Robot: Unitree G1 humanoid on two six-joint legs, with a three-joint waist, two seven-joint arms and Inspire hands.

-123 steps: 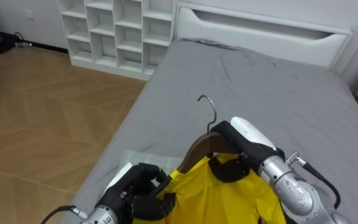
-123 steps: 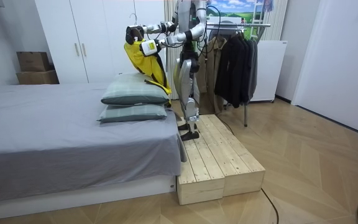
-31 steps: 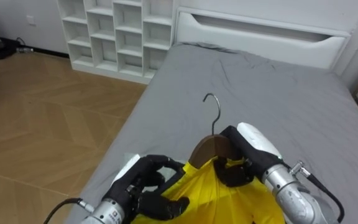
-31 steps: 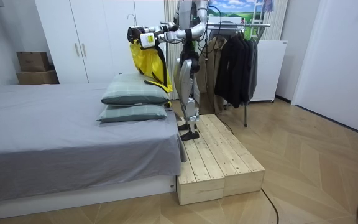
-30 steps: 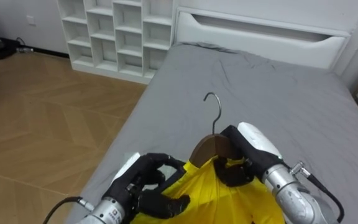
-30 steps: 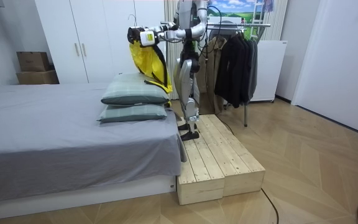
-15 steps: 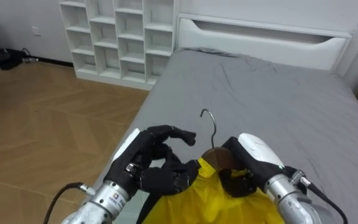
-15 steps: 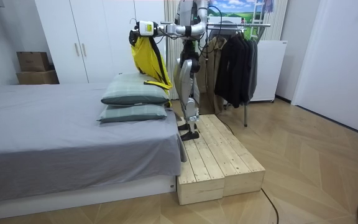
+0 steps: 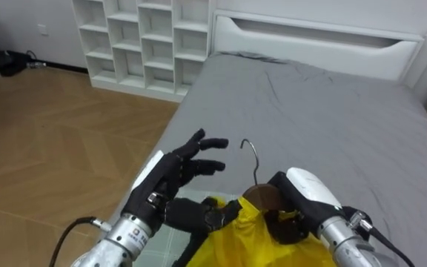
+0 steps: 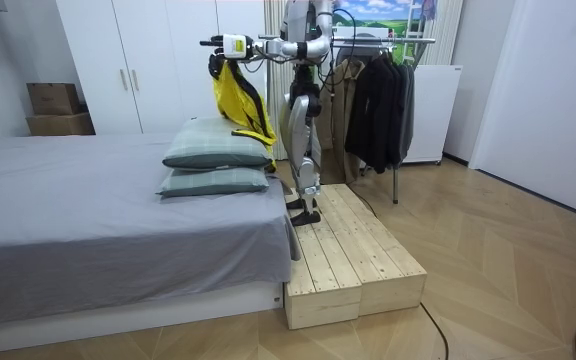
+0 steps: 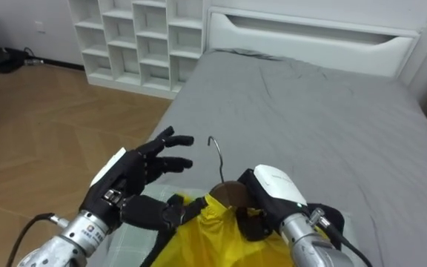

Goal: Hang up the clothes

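Your yellow garment (image 9: 247, 241) sits on its wooden hanger (image 9: 260, 196) above the bed (image 9: 332, 111), with the right hand (image 9: 302, 200) curled round the hanger's neck. The left hand (image 9: 165, 182), which gripped the cloth a moment ago, has let go and spread its fingers wide, so one hand now carries it. The room view adds the clothes rack (image 10: 380, 42) standing behind the robot, so you will likely need to turn.

Head stereo downward; distant room side-view

Left hand (image 9: 170, 176) outstretched and splayed, right hand (image 9: 296, 194) curled tight, both arms forward
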